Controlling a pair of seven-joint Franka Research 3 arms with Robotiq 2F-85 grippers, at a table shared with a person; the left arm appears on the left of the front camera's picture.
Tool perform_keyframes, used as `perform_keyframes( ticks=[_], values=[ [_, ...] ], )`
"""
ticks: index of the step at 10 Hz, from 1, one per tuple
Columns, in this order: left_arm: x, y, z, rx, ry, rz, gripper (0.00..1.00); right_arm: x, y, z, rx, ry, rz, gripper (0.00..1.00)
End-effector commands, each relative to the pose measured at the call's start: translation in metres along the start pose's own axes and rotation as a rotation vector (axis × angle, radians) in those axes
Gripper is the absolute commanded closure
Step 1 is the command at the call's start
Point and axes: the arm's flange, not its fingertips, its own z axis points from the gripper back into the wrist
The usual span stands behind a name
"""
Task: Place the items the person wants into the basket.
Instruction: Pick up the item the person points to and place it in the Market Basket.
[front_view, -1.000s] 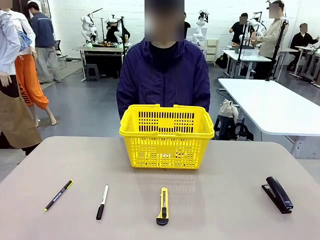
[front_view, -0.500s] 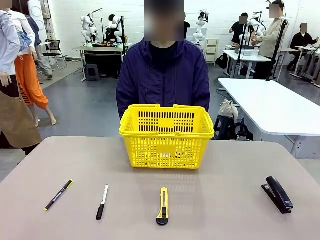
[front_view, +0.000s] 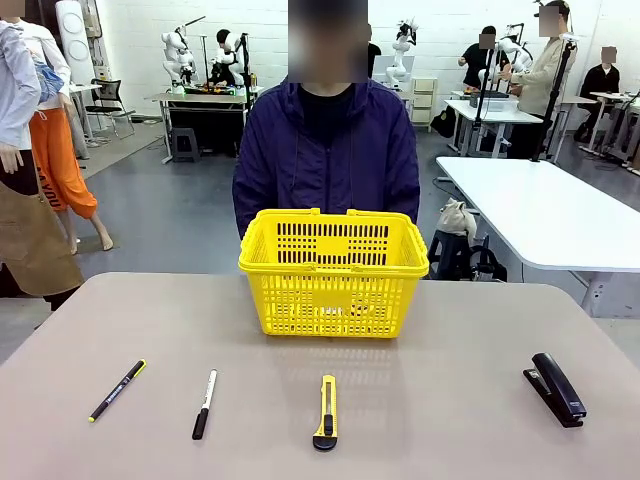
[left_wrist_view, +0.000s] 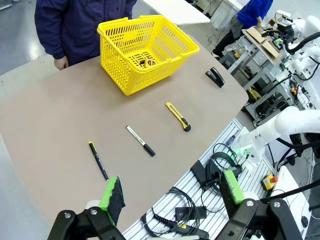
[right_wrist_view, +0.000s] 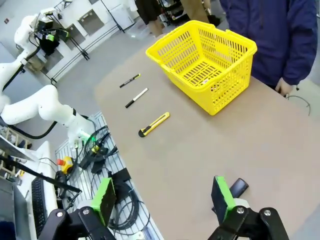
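Note:
The yellow basket (front_view: 333, 272) stands at the table's far middle, right in front of the person (front_view: 328, 150). On its floor lies a small yellow-and-black tape measure (left_wrist_view: 144, 62). The black stapler (front_view: 555, 388) rests near the table's right edge. At the near left lies the slim black pen (front_view: 117, 390) with a yellow end. My left gripper (left_wrist_view: 171, 190) hangs open high above the near table edge, holding nothing. Equally high and empty, my right gripper (right_wrist_view: 165, 197) is open, with the stapler (right_wrist_view: 239, 186) just past one of its fingers (right_wrist_view: 222, 195).
A white marker (front_view: 204, 404) with a black cap and a yellow-and-black utility knife (front_view: 326, 412) lie between pen and stapler. The person's hands (left_wrist_view: 61, 62) hang by the far table edge. Cables and a rail (left_wrist_view: 200, 200) run along the near side.
Nothing on the table has moved and both grippers stay open. A passer-by far back on the left has walked out of sight.

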Motion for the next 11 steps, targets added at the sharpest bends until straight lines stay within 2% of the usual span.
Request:
perform_keyframes(
  ticks=[1,11],
  values=[
    [-0.0003,0.0013,0.0015,-0.012,-0.005,-0.014,0.00,0.0004,-0.0032,-0.0035,0.007,-0.003,-0.003,0.00],
    [-0.0003,0.0013,0.0015,-0.012,-0.005,-0.014,0.00,0.0004,-0.0032,-0.0035,0.007,-0.003,-0.003,0.00]
  ],
)
